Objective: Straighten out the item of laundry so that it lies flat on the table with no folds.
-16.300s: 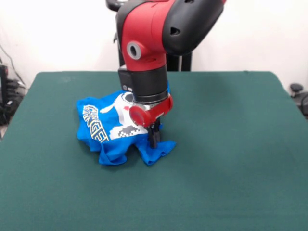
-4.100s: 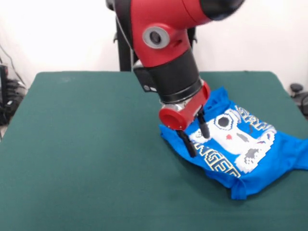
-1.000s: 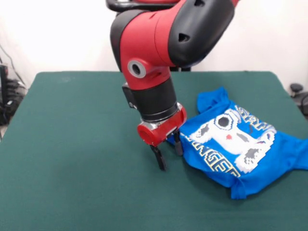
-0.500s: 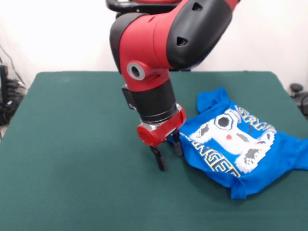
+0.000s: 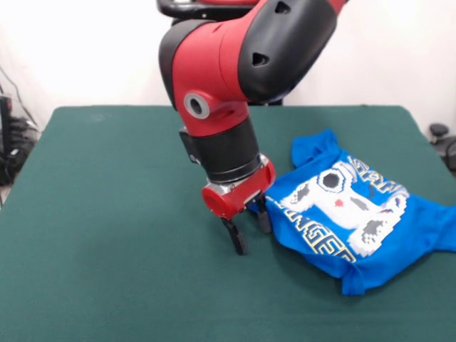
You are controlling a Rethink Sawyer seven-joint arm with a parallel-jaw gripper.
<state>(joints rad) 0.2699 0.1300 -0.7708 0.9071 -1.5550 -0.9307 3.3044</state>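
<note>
The item of laundry (image 5: 353,214), a bright blue T-shirt with a white pixel print and yellow-outlined letters, lies on the right side of the dark green table (image 5: 107,249). It is partly spread, with wrinkles and folded edges along its near and right sides, and its right end reaches the picture's edge. My gripper (image 5: 251,235) hangs just left of the shirt's left edge, open, with nothing between its black fingers. One finger (image 5: 263,219) stands at the shirt's hem; the other (image 5: 238,241) is over bare cloth top.
The red and black arm (image 5: 228,85) comes down over the table's middle. Cables and dark equipment (image 5: 11,142) sit beyond the left edge. A dark object (image 5: 442,139) stands past the right edge.
Since sixteen seconds ago the shirt has gone from a crumpled heap at centre left to the right side, more spread out. Over the last second the arm has drifted very slightly left.
</note>
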